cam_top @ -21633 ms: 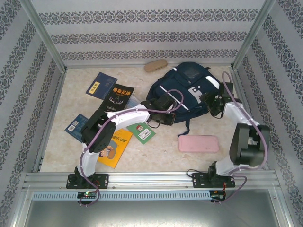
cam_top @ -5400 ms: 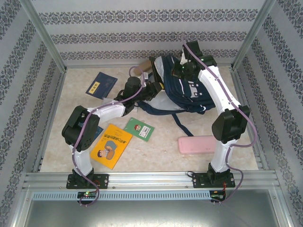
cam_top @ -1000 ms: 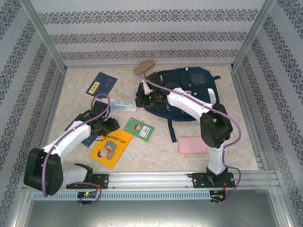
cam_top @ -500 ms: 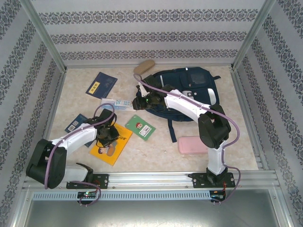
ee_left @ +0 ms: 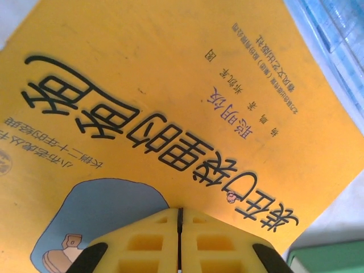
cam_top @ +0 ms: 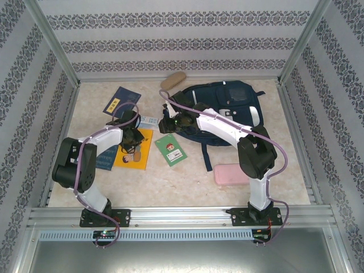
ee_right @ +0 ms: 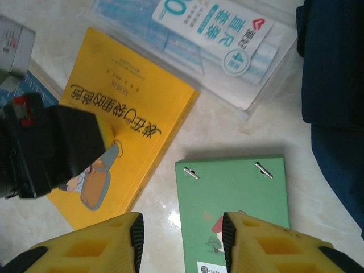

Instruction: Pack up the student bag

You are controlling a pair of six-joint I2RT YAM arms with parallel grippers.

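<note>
I am pressing my left gripper [ee_left: 179, 242] down over the yellow book [ee_left: 170, 102], with its two yellow fingers clamped tight together and no gap between them. Whether they are pinching any of the cover, I cannot tell. The book is lying flat on the marbled table [cam_top: 187, 187], left of centre, with a blue book [cam_top: 104, 158] just beside its left edge, under my arm.

I am hovering my right gripper [ee_right: 181, 239] above the green booklet [ee_right: 233, 193], fingers spread apart and grasping nothing. The booklet is lying between the yellow book and the student bag [cam_top: 227, 105], close to both but touching neither.

The bag is lying flat at the far right of the table, and my right forearm is crossing over its near left part. A clear stationery packet [ee_right: 193, 51] is resting against the yellow book's far edge. A pink case [cam_top: 232, 173] is lying nearer to me than the bag. A labelled blue book [cam_top: 121, 102] is sitting at the far left, and a tan case [cam_top: 172, 81] is lying by the back wall, near the bag's far left corner.
</note>
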